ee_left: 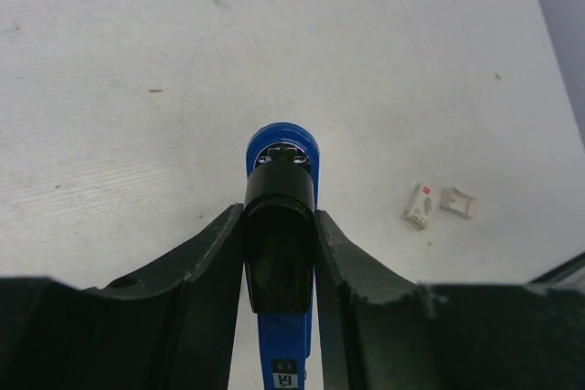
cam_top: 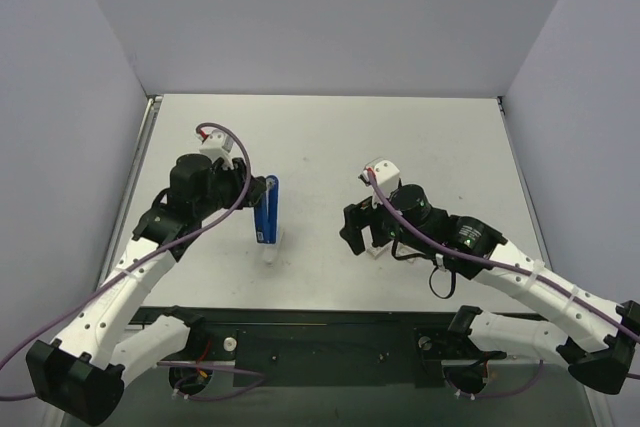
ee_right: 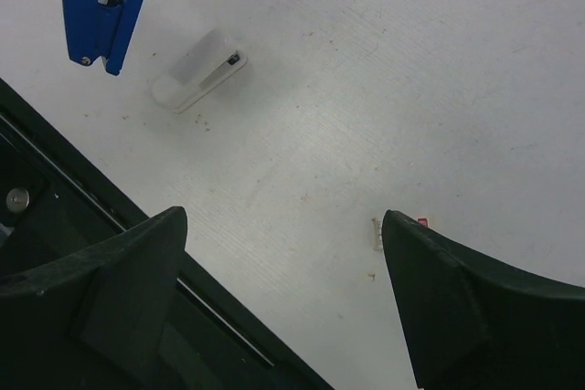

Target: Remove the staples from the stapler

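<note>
- Gripping the stapler by its black end, the left fingers press on its two flat sides, one on each.
- Standing wide apart and holding nothing, the right fingers hover high over the tabletop.
- The stapler hangs on end left of centre, well apart from the right fingers. Its blue arms look parted in the right wrist view.
- It is probably light and stiff, with a smooth shell that could twist in a pinch, and the hinge may swing freely.
- The side grip near the black end looks sound. The free hand would best take the narrow blue arm, near its tip.
- A pale plastic piece lies just beside the stapler's lower end, and two small white bits lie near the right fingers.
</note>
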Robot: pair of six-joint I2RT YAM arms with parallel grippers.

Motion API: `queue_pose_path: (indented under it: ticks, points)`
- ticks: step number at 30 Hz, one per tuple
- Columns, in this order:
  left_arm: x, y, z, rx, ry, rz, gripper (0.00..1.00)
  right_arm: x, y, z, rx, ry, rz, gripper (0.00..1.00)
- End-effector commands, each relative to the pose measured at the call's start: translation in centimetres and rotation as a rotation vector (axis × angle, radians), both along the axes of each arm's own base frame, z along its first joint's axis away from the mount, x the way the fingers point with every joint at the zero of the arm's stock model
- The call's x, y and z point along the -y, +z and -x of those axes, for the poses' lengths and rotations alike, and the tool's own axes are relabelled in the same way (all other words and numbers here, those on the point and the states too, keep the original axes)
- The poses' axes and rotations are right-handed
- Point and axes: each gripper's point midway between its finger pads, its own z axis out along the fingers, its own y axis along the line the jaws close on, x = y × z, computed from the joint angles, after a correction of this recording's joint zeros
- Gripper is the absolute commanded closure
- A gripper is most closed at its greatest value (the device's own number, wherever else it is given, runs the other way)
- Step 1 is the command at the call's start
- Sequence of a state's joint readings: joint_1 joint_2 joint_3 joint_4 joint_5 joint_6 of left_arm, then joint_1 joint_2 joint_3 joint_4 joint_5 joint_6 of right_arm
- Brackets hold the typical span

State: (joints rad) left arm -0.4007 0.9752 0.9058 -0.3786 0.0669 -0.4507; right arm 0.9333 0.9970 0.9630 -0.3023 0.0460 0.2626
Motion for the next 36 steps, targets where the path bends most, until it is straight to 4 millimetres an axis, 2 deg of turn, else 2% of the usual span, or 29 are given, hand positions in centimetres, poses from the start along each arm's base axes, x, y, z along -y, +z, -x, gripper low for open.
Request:
queue_pose_path:
  ticks: [1,7,11,17,24,36]
  points:
    - [3.8,5.6,2.7,0.141,-0.260,0.132,1.00,0.7,2.0,1.4,0.018,0.060,0.013,0.18]
    - [7.3,6.6,7.4,0.171,-0.526,0.202,1.00,0.3,4.4,4.4,0.019,0.241,-0.023,0.19]
    - [9.9,7.2,12.2,0.185,-0.747,0.259,1.00,-0.4,5.8,6.6,0.005,0.375,-0.054,0.21]
    - [11.3,7.2,16.3,0.200,-0.916,0.277,1.00,-1.3,7.1,9.3,0.024,0.576,-0.095,0.22]
    - [11.7,8.4,19.4,0.271,-1.045,0.340,1.00,-2.4,8.5,11.5,0.034,0.749,-0.146,0.24]
    - [11.7,9.1,21.1,0.301,-1.106,0.375,1.00,-5.5,10.0,12.1,0.032,0.871,-0.220,0.31]
